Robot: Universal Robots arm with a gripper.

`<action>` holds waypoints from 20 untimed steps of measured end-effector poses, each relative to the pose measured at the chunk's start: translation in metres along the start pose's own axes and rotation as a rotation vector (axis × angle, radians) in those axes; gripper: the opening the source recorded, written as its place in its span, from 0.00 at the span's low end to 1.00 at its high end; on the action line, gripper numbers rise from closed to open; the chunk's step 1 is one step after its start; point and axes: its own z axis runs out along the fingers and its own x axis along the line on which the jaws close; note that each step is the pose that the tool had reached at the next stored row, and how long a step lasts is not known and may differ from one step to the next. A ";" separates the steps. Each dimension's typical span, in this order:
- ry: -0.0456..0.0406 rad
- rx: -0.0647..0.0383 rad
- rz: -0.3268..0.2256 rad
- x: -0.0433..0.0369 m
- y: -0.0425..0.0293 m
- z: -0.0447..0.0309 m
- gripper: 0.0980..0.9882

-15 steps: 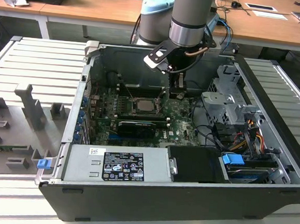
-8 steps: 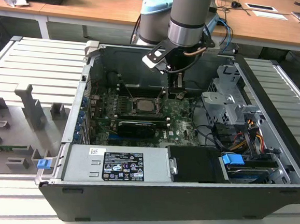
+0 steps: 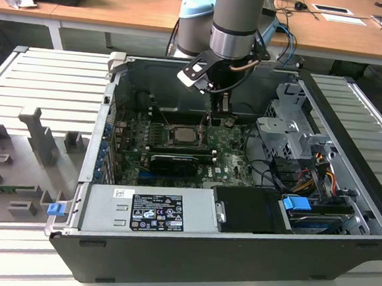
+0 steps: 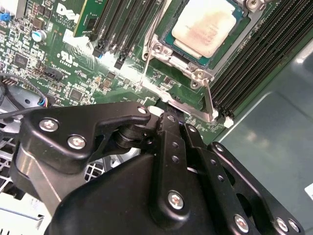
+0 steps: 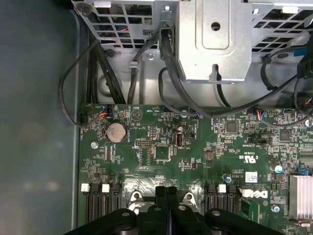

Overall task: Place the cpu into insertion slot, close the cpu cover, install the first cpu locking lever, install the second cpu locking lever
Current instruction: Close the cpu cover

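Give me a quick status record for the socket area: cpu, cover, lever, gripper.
cpu: seated in the insertion slot, pale metal top up
cpu cover: appears to be down, framing the cpu
locking lever: thin metal rod along the socket's edge; cannot tell whether it is latched
gripper: jaws shut, tips close to the lever's end at the socket's edge
surroundings: memory slots run beside the socket
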 end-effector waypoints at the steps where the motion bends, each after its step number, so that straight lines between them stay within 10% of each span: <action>1: 0.0000 0.000 0.000 0.0000 -0.0008 0.0000 0.01; 20: 0.0000 0.000 0.000 0.0002 -0.0141 -0.0005 0.01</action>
